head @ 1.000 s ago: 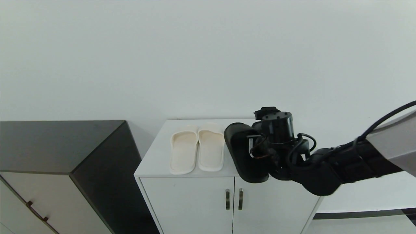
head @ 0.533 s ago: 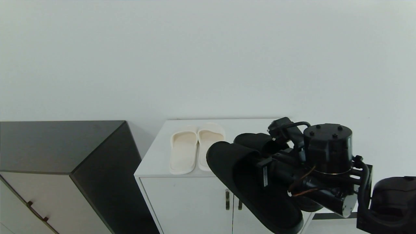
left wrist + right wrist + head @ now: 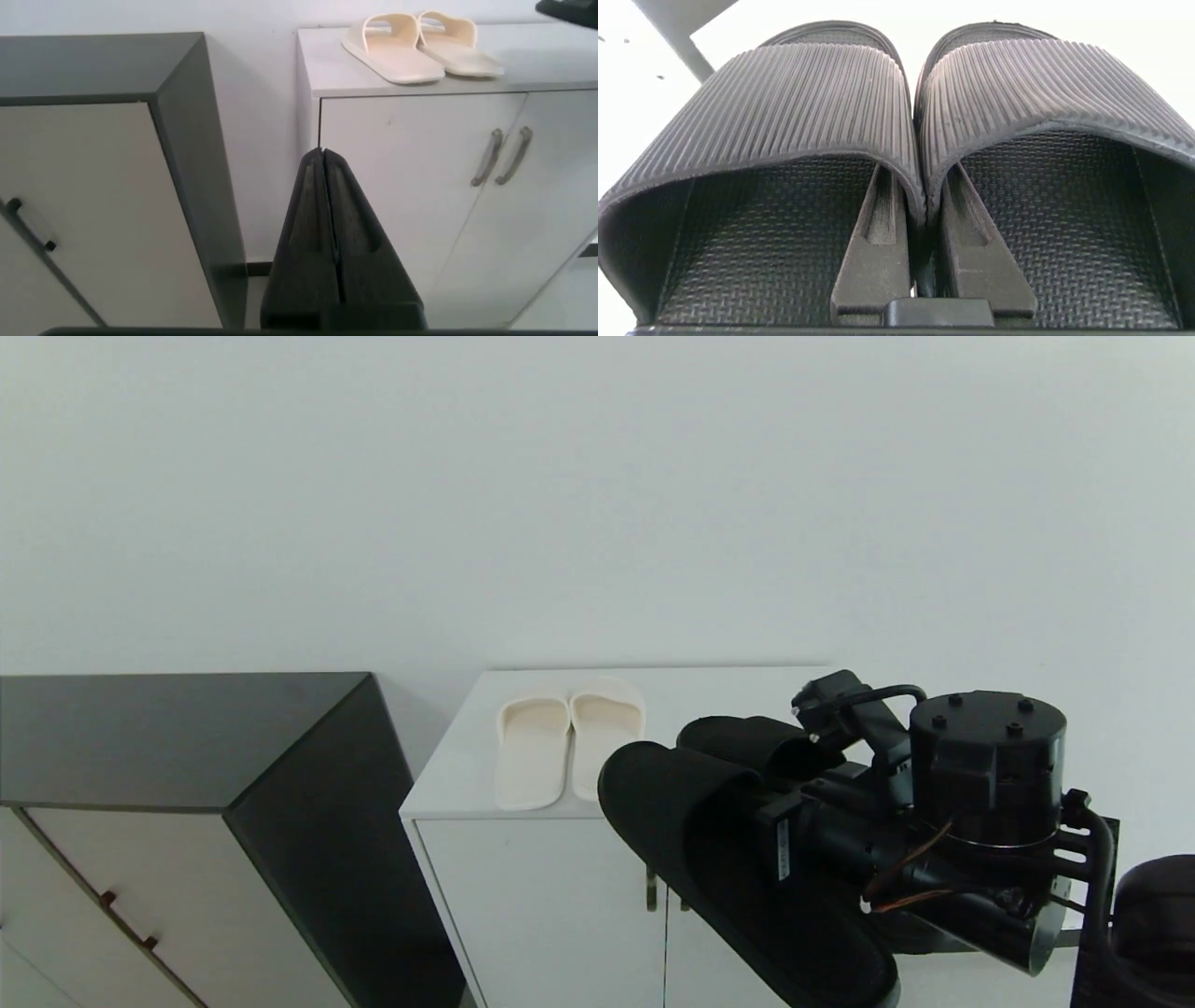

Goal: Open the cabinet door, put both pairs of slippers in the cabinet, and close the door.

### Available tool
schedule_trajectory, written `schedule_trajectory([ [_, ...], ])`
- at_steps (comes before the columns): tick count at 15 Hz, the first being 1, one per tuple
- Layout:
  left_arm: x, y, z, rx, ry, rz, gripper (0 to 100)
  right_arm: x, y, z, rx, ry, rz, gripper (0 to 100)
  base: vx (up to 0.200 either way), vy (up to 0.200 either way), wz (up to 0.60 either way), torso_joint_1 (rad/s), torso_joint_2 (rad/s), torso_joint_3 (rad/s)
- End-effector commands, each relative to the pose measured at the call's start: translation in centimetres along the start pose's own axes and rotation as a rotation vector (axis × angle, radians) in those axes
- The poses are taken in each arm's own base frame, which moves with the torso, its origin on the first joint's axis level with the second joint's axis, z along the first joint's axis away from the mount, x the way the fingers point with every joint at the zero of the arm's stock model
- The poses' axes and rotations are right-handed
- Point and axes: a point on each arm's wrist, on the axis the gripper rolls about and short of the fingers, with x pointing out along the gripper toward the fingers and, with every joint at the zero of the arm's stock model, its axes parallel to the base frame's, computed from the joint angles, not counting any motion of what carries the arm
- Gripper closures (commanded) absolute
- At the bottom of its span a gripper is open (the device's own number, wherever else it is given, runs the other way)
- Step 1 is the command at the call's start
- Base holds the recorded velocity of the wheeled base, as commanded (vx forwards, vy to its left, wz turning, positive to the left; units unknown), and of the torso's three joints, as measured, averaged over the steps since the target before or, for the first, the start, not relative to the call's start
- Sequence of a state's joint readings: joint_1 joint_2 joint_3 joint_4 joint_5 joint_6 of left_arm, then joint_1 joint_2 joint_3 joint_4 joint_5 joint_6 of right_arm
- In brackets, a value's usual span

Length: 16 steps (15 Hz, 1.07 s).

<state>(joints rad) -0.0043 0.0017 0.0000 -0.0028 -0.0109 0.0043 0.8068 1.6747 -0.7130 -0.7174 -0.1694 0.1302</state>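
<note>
My right gripper [image 3: 784, 803] holds the pair of black slippers [image 3: 738, 868] in the air in front of the white cabinet [image 3: 541, 896], at its right side. Its fingers [image 3: 878, 243] are shut on the two inner straps of the black slippers [image 3: 915, 168], pinching them together. A pair of cream slippers [image 3: 568, 739] lies side by side on the cabinet top. The cream slippers [image 3: 420, 42] and both shut cabinet doors with metal handles [image 3: 500, 154] are in the left wrist view. My left gripper [image 3: 332, 233] is shut and empty, low, left of the cabinet front.
A dark-topped dresser [image 3: 177, 775] with light drawer fronts stands close to the left of the white cabinet, with a narrow gap between them. A plain white wall rises behind both.
My right gripper lifted the black slippers off the cabinet top and drew them toward me and to the right. The head camera also shifted slightly.
</note>
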Motion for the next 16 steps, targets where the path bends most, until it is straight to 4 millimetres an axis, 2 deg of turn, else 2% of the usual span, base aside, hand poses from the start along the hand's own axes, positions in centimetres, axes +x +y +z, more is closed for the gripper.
schedule_trajectory([
  [1,0.0,0.0,0.0,0.0,0.0,0.0,100,-0.1,0.0,-0.2,-0.001,0.007,0.0,100,-0.2,0.0,0.0,-0.007,0.0,0.007],
  [5,0.0,0.0,0.0,0.0,0.0,0.0,100,-0.1,-0.1,-0.6,-0.003,0.021,-0.002,100,-0.2,0.0,0.0,0.002,0.0,-0.001],
  [16,0.0,0.0,0.0,-0.001,-0.002,0.0,100,-0.3,-0.3,-1.4,-0.02,0.052,0.013,100,0.0,0.0,0.0,0.0,0.0,0.0],
])
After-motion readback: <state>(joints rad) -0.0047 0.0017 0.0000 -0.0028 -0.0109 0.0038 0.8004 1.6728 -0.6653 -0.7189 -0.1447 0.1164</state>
